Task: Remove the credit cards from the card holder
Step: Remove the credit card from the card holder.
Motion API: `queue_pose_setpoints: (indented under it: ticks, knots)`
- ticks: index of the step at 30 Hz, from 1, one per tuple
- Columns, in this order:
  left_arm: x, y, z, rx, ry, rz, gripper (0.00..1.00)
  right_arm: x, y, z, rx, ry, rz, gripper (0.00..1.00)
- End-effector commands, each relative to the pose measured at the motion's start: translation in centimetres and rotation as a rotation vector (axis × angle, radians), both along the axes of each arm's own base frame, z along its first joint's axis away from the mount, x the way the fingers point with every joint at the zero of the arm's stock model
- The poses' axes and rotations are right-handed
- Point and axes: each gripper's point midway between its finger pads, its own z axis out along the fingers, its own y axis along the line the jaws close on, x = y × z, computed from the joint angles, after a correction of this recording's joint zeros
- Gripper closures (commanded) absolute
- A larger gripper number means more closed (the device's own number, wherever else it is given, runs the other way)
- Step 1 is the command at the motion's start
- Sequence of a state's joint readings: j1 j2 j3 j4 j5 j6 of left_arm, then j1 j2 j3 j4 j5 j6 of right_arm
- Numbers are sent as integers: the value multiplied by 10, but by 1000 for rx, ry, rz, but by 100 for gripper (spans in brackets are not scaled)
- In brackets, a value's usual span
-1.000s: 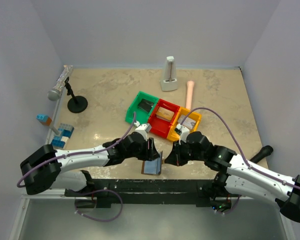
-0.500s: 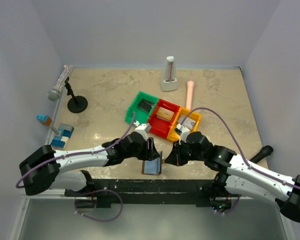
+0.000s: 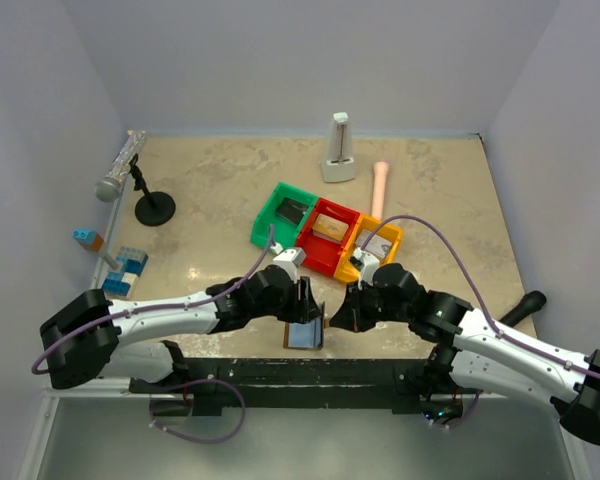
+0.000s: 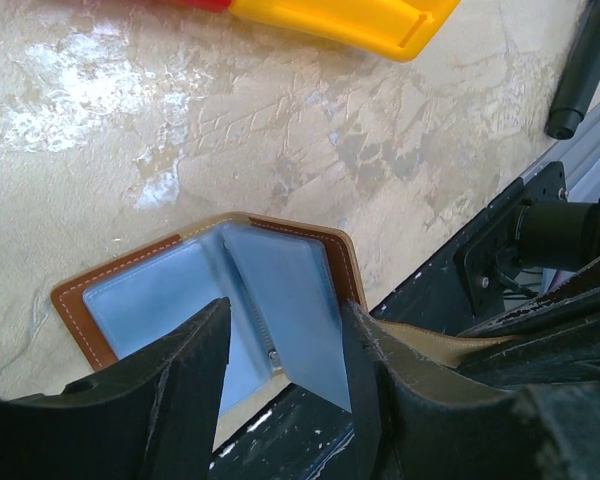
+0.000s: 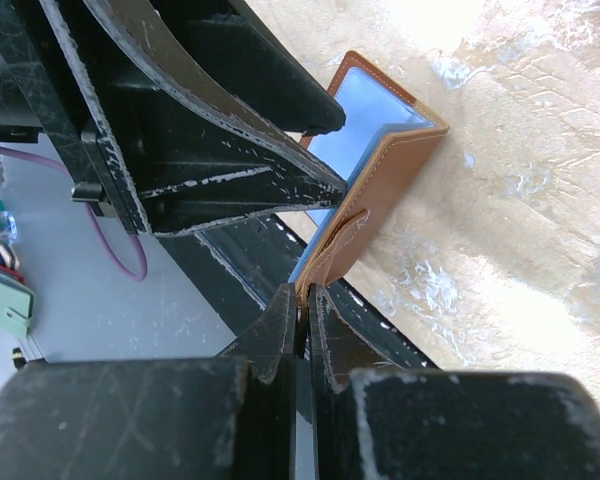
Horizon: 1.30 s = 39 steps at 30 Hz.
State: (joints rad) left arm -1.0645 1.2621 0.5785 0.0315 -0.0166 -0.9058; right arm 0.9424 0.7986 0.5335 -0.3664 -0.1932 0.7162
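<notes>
At the near edge of the table (image 3: 430,180), just beside the black base rail (image 3: 380,372), holding the card holder (image 3: 304,333) propped open in a V to expose its grey-blue panels. Pinching the brown strap sticking out from the upright flap with the right gripper (image 5: 302,300), fingers pressed together on it, likely as an anchor; poised over the fold with the left gripper (image 4: 280,335), fingers spread, contact unclear, no card showing.

From the left wrist, the card holder (image 4: 150,290) is partly seen: near edge hidden behind the fingers (image 4: 185,370) of the left gripper (image 4: 282,310), fold seemingly blurred (cards, if any, cannot be made out), yellow bin (image 4: 350,18) cut off at the top edge.
</notes>
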Motion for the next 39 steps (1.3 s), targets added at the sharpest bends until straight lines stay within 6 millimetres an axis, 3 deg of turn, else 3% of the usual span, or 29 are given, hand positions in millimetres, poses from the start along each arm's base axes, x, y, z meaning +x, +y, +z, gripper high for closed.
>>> queue_pose_setpoints:
  ticks: [1, 12, 23, 39]
  knots:
    - [4, -14, 16, -29, -27, -5, 47, 5, 3, 5, 22, -25, -14, 100]
    - [4, -8, -1, 33, -3, 14, 49, 5, 3, 5, 18, -26, -13, 100]
    - [8, -7, 19, -10, -55, 19, 49, 6, 1, 4, 8, -31, -19, 100]
    - [7, -9, 20, -10, -58, -1, 49, 8, -10, -17, -51, -11, -69, 100]
